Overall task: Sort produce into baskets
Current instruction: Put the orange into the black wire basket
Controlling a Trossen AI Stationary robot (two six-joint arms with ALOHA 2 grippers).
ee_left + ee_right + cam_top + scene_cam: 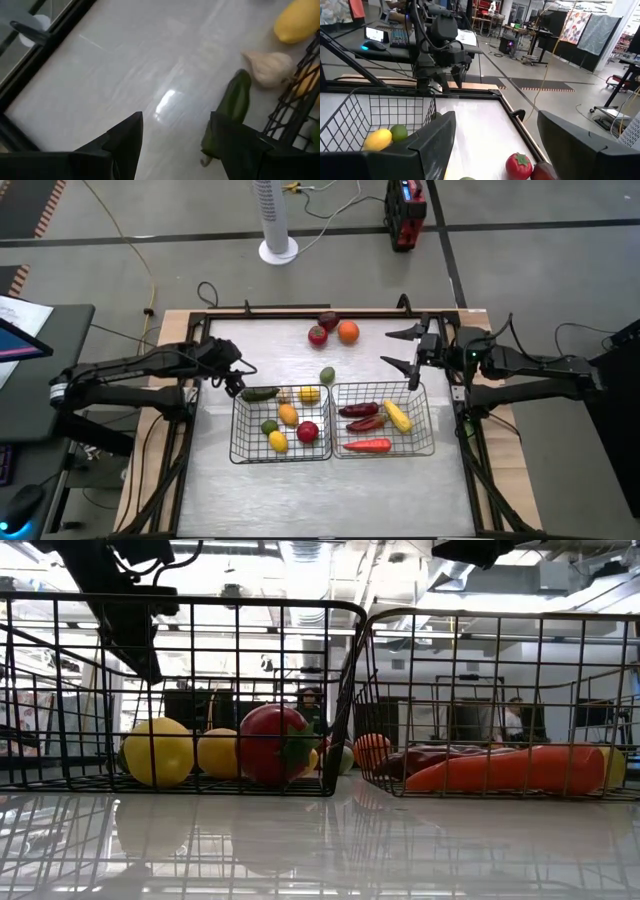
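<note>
Two wire baskets stand side by side, the left one [238, 442] with round yellow, green and red produce, the right one [428, 420] with long red, dark and yellow pieces. A long green piece [235, 97] lies on the table beside the left basket's wire wall [292, 102], with a pale bulb [267, 65] and a yellow fruit [297, 22] beyond it. My left gripper [172, 135] hangs open, slanting down, at that green piece's near end [262, 393]. My right gripper [392, 348] is open and level, beyond the right basket's far edge, with nothing between its fingers. My left gripper has one finger [235, 147] standing in front of the long green piece's near end [212, 142]; I cannot tell whether it touches it. The piece lies flat on the table, off to the side of the gap between the fingers.
A red tomato [317, 335], a dark purple piece [328, 321] and an orange [347, 331] lie near the table's far edge, a green round fruit [327, 375] between them and the baskets. A dark frame [300, 312] rims the table. Bare tabletop [300, 490] lies in front of the baskets.
</note>
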